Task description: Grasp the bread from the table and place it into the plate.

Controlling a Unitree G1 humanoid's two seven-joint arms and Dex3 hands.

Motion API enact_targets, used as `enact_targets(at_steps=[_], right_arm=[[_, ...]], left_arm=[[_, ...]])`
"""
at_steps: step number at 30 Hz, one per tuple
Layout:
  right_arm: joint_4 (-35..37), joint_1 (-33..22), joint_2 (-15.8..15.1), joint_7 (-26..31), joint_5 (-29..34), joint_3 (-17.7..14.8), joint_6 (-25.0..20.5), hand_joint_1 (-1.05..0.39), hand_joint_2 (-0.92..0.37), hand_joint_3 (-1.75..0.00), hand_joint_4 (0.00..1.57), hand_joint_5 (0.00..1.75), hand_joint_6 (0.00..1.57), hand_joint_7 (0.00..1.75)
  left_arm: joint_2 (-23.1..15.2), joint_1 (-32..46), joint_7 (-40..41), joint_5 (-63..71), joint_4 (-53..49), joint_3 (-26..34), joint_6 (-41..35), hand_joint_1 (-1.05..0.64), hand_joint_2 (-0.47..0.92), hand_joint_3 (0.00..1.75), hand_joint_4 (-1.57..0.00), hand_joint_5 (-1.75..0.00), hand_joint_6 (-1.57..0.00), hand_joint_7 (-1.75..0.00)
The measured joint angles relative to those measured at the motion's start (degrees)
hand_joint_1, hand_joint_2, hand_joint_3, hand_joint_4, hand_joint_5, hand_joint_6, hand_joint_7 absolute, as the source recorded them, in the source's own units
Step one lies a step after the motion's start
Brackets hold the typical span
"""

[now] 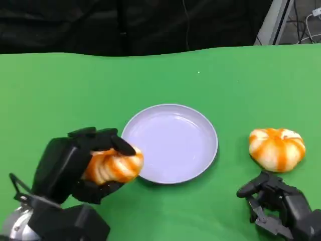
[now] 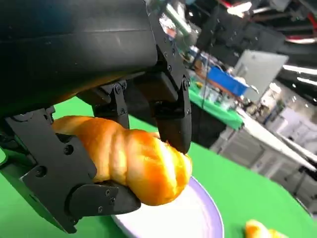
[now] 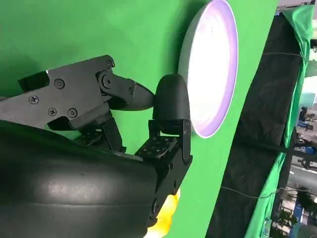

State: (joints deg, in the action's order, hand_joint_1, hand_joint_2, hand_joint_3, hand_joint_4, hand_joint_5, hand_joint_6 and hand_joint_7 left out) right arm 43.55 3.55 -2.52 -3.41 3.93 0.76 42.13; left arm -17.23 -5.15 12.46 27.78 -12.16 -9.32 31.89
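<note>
Orange-striped twisted bread roll point(image 1: 114, 166), clamped in the left robot hand point(image 1: 75, 168), overhangs the lavender round plate's point(image 1: 203, 160) rim; early release could tip it onto the counter.

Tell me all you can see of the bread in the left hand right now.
The held bread is a golden-orange twisted roll with paler cream stripes and a glossy crust. The left hand grips it from several sides, black fingers over the top and beneath it. It is lifted off the green table, its free end at the near left rim of the white plate.
</note>
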Motion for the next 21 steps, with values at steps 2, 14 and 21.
enact_targets(at_steps=[2,14,21], right_arm=[[0.0,0.0,0.0,0.4,0.4,0.1,0.0,-0.16,-0.83,-0.67,0.67,1.75,0.74,1.24],[0.0,0.0,0.0,0.9,1.6,0.1,0.3,-0.18,-0.82,-0.65,0.66,1.75,0.73,1.25],[0.2,0.1,0.1,1.5,2.0,0.2,0.5,-0.17,-0.84,-0.64,0.67,1.75,0.74,1.25]], left_arm=[[0.3,-1.3,-0.3,0.0,-1.2,-0.8,0.5,-0.07,0.65,0.93,-0.87,-1.46,-0.81,-1.23],[4.1,-9.7,-1.8,0.0,-7.9,-4.3,0.7,-0.06,0.71,0.85,-0.78,-1.64,-0.77,-1.30],[6.3,-15.2,-1.8,0.0,-15.1,-6.1,1.0,-0.09,0.72,0.84,-0.75,-1.70,-0.73,-1.35]])
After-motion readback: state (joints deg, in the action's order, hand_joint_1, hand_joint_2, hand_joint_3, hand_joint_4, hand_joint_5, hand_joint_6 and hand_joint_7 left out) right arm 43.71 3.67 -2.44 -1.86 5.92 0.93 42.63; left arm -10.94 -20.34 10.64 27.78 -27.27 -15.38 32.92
